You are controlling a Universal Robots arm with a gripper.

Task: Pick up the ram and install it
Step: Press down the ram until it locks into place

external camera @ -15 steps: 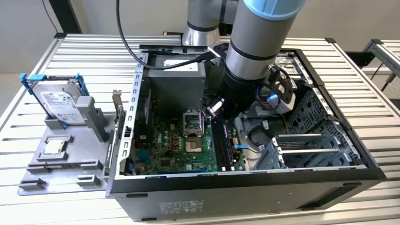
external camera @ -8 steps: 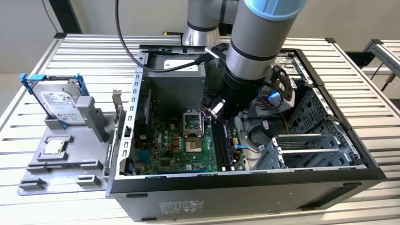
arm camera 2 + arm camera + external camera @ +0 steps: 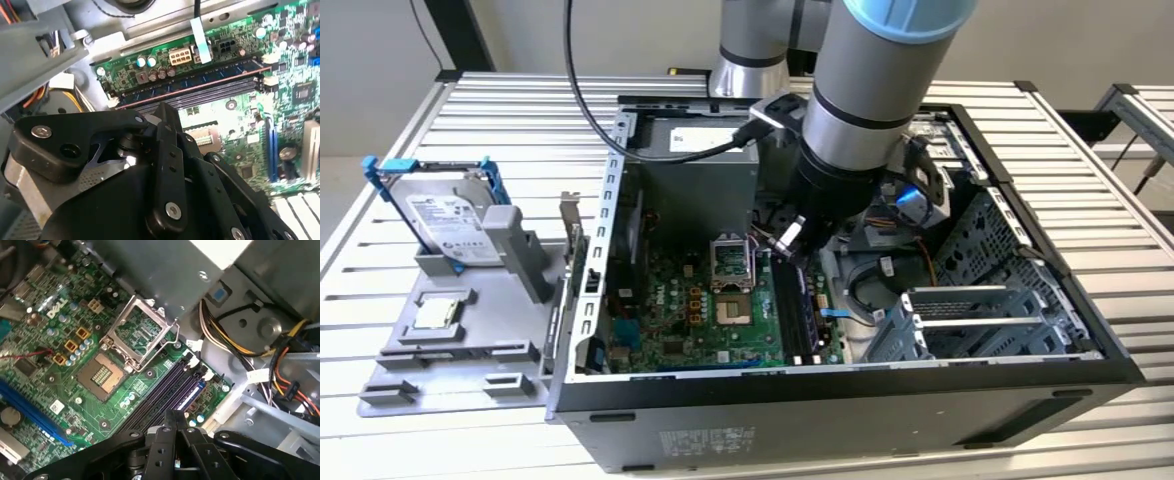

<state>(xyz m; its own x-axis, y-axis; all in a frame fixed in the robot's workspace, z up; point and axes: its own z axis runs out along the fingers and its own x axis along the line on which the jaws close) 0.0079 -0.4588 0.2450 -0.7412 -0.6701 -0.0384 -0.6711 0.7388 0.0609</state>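
Inside the open computer case lies the green motherboard with its row of long black slots. The ram, a long dark stick with bluish chips, stands on edge in one of those slots. My gripper hangs low in the case, its black fingers pressed together with nothing visible between them. The tip sits right at the slots, beside the ram, about midway along the row. In the first wrist view the gripper points at the near end of the slots. From outside, the gripper is beside the processor socket.
The open processor socket lies beside the slots. Cables and a metal drive cage crowd the exterior view's right. Outside the case, a silver hard drive in a blue frame and a small square chip rest on a grey holder.
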